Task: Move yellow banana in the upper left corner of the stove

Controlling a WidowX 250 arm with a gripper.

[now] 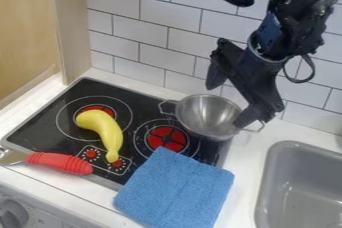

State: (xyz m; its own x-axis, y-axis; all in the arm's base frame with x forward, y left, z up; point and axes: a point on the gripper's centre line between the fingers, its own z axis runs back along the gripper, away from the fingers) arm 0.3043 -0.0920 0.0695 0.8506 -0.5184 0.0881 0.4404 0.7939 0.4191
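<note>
"Where's the banana?"

"The yellow banana (105, 131) lies to the left of the claw (227, 104) and nearer the camera, on the black stove (143, 104)."

"Which way does it point?"

"Its narrow stem end points toward the near edge, over the printed controls (92, 153). The thick, rounded end is at the far left, overlapping the red middle of the left burner (87, 109). So the long axis runs from far left to near right, slanting across the claw's left side, and the curve bulges toward the claw."

"And the claw itself?"

"Open, its two fingers spread wide, angled down over the metal pot (200, 114)."

"What's in the pot?"

"Bare shiny metal shows inside. One fingertip overlaps its right side; I can't tell if it dips in or just hangs over. The pot has two loop handles, one to the left of the claw and one just right of that fingertip."

"Any other container?"

"The grey sink (294, 144), right of the claw and nearer the camera, set into the white counter (250, 147). I see its smooth walls and floor, cut off by the view's edge."

"The rest?"

"A blue cloth (177, 187) lies on the near side of the claw, partly on the stove. A red-handled utensil (60, 163) is well left of the claw, to the left of the banana's stem end."
</note>
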